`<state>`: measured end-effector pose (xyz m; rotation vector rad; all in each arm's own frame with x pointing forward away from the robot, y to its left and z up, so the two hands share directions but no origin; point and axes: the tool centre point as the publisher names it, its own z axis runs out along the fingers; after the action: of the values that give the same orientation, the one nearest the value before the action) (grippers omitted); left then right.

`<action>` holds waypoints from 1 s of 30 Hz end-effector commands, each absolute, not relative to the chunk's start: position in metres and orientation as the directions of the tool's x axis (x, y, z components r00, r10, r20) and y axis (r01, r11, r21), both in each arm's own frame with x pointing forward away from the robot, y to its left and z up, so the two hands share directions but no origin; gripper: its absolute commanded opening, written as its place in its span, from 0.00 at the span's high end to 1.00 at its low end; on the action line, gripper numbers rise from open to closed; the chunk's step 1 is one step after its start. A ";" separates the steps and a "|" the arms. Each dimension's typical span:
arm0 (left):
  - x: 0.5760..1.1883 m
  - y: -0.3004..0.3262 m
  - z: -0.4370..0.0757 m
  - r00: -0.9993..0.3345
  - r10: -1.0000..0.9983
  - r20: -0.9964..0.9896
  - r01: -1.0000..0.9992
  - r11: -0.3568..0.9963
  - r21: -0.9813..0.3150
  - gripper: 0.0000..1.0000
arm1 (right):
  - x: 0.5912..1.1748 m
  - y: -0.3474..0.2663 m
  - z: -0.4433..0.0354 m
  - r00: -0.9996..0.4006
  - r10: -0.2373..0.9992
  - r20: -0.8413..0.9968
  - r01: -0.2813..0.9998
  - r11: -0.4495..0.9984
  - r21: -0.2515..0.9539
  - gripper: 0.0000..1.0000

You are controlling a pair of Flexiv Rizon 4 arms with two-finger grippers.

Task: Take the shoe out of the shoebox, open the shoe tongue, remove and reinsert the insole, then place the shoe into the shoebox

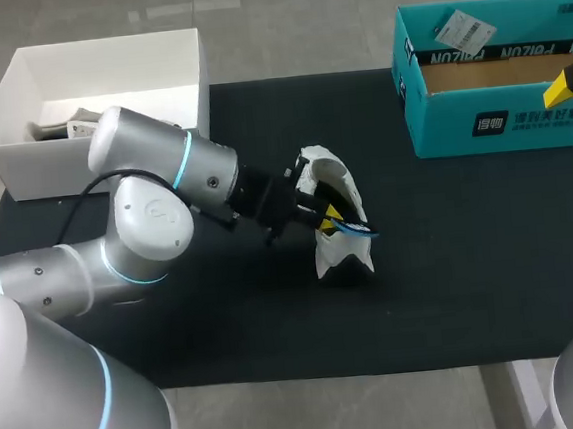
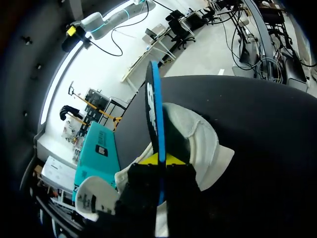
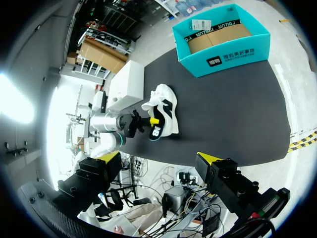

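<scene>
Left claw [image 2: 159, 159] clamped on the blue-edged insole [image 2: 154, 109], which stands on edge above the white shoe [image 2: 203, 144] mid-counter [image 1: 453, 280]. Right claw [image 3: 157, 158] spread wide near the teal shoebox [image 1: 499, 121]. Recommendation: line the insole up with the shoe opening and feed it in without buckling.

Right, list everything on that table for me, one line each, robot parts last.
shoe: one, white, middle of the mat.
insole: one, black with a blue edge, held on edge at the shoe's opening.
shoebox: one, teal, open, mat's far right corner.
white box: one, open, far left corner.
pale item: one, greyish, inside the white box; cannot tell what it is.
mat: one, black, under the shoe.
left hand: one, yellow tips, shut on the insole.
right hand: one, yellow tips, open, at the right side by the shoebox.
</scene>
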<state>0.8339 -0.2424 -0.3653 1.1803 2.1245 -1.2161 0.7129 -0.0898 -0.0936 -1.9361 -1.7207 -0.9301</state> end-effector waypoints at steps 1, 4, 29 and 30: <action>0.842 -0.247 -0.371 -0.545 0.462 -0.700 0.837 0.262 -0.480 1.00 | 0.715 -0.090 -0.094 0.029 0.720 0.694 0.976 -0.170 0.136 0.00; 0.845 -0.246 -0.373 -0.542 0.454 -0.707 0.840 0.271 -0.469 1.00 | 0.715 -0.090 -0.094 0.029 0.720 0.694 0.976 -0.170 0.136 0.00; 0.819 -0.249 -0.348 -0.511 0.427 -0.746 0.858 0.196 -0.475 0.88 | 0.715 -0.090 -0.094 0.029 0.720 0.694 0.976 -0.170 0.136 0.00; 0.819 -0.249 -0.348 -0.510 0.429 -0.746 0.858 0.189 -0.477 1.00 | 0.715 -0.090 -0.094 0.029 0.720 0.694 0.976 -0.170 0.136 0.00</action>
<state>0.8184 -0.2489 -0.3479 1.1971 2.0251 -1.2652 0.7126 -0.0899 -0.0936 -1.9365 -1.7210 -0.9302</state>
